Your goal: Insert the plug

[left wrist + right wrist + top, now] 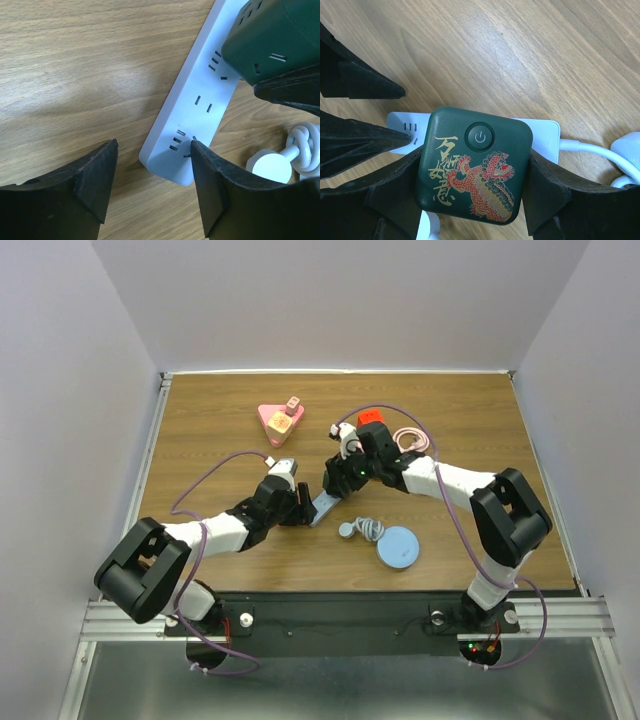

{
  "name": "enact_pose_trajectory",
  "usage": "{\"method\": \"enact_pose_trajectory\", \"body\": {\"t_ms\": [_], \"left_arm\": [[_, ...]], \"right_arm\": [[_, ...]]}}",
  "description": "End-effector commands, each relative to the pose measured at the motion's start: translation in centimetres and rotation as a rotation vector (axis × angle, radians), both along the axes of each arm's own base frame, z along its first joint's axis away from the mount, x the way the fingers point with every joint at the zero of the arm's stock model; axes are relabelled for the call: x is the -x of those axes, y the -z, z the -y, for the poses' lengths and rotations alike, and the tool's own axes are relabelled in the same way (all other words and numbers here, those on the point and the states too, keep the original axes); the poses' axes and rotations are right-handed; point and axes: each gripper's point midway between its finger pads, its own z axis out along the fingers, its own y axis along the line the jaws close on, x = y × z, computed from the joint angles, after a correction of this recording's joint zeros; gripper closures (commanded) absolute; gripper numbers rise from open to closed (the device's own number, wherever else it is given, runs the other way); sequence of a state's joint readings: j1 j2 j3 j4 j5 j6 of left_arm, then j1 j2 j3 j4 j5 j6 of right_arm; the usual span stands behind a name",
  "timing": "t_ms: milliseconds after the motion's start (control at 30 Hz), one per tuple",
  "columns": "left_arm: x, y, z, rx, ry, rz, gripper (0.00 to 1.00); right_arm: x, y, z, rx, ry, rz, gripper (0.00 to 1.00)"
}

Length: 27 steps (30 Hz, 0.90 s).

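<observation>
Clamping the green plug (475,165) over the white power strip (200,105), the right gripper (472,197) readies insertion, while the left gripper (152,150), released, apparently braces the strip's lower end.

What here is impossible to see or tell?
- Prongs of the green plug: right wrist view, its own body covers them.
- Socket under it on the white power strip: left wrist view, the plug hides it.
- Plug in top view: right gripper covers it.
- Pink object, top view: too small to identify.
</observation>
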State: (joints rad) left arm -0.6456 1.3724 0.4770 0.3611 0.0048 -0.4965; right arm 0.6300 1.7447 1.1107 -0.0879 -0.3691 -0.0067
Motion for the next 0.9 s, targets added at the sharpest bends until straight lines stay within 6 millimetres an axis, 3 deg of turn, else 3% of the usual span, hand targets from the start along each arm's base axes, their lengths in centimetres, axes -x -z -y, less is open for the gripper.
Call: {"method": "enact_pose_trajectory", "body": {"t_ms": [0,367,867], "left_arm": [[0.3,0.8,-0.8,-0.023,-0.01,-0.011,0.33],[1.1,1.0,-0.6,0.006,0.002,-0.034,0.39],[1.2,1.1,-0.7,0.008,-0.001,-0.041,0.39]], "right_arm": [[-2.1,-2.8,-1.8,-0.06,-0.012,0.114,1.0],[-2.3,-2.0,-2.0,-0.071,-0.001,0.114,1.0],[-1.4,-3.8,-2.4,-0.106,0.043,0.116,1.0]]}}
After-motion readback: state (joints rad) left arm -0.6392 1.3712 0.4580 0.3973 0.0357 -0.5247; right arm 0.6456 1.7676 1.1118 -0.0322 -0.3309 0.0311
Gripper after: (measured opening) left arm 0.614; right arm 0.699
